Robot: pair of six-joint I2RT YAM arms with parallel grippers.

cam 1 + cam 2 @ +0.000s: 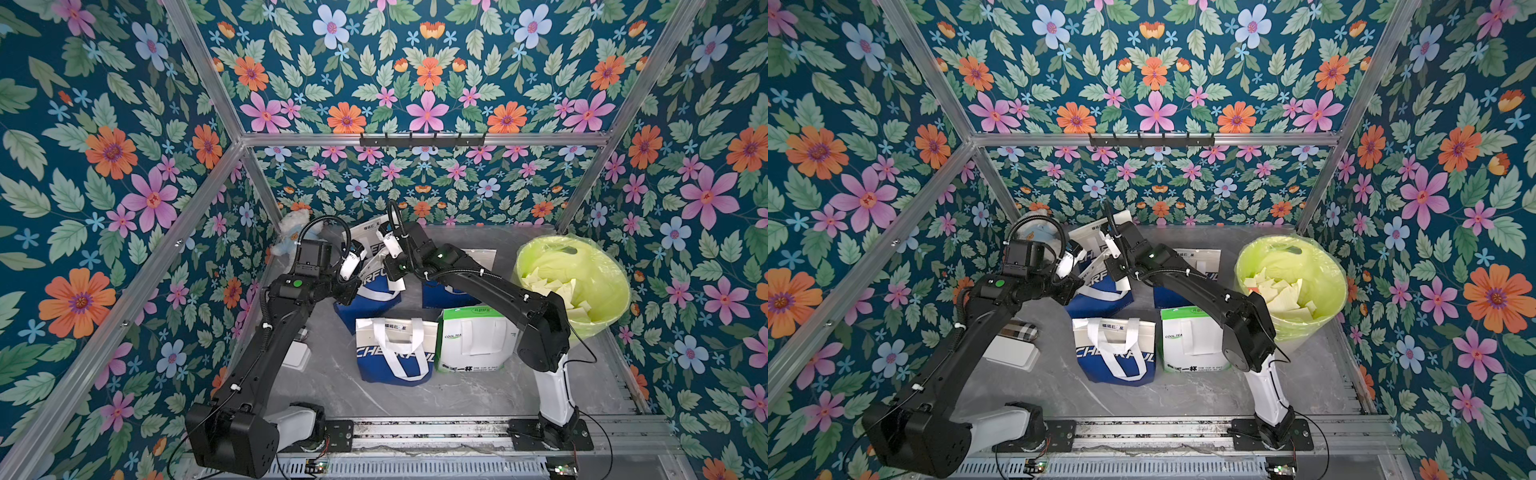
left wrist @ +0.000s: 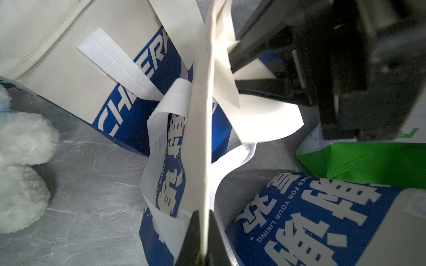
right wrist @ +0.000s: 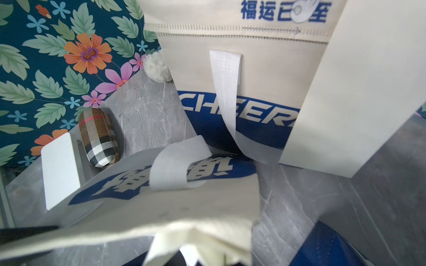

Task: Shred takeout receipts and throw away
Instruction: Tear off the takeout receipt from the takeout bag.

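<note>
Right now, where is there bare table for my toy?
Bare table runs between the front blue bag, the green bag and the rail; another patch fronts the bin. Crowded at the back: more bags under the left arm and right arm.

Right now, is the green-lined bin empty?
No: in a top view, torn white scraps lie piled inside the green-lined bin.
</note>
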